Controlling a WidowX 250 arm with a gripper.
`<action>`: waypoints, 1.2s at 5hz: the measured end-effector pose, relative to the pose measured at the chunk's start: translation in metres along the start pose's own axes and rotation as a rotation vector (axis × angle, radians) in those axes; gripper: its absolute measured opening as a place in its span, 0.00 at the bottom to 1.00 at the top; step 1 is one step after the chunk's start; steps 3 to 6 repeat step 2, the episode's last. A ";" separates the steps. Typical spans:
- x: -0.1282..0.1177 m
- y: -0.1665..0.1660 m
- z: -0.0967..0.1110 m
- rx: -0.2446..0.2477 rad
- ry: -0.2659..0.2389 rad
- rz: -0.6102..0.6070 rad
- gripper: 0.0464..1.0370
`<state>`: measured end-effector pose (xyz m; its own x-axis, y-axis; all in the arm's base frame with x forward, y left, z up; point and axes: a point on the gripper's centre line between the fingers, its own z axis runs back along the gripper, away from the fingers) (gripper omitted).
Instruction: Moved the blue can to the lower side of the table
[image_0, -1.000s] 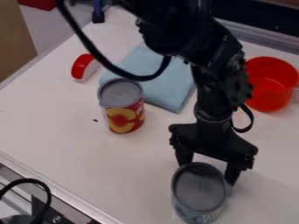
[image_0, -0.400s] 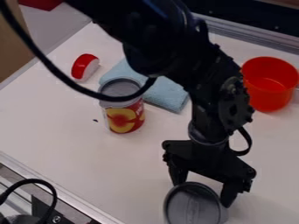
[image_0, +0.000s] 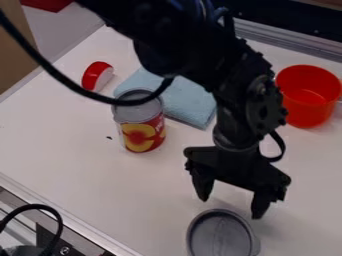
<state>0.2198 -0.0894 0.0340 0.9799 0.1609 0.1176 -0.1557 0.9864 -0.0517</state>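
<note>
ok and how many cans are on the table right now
2. A red-and-yellow-labeled can stands by the light blue cloth; a gray-topped can sits at the picture's bottom edge, just below the open fingers. The arm may hide more.

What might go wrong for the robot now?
The gripper hangs open just above the can near the picture's bottom edge, so dipping or swinging might knock it over. The arm's loose black cable crosses in front of the red-and-yellow can and could perhaps snag it.
</note>
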 end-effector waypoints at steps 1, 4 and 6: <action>0.027 0.011 0.009 0.027 -0.049 0.086 0.96; 0.047 0.030 0.011 0.043 -0.043 0.172 0.96; 0.047 0.030 0.011 0.043 -0.043 0.172 0.96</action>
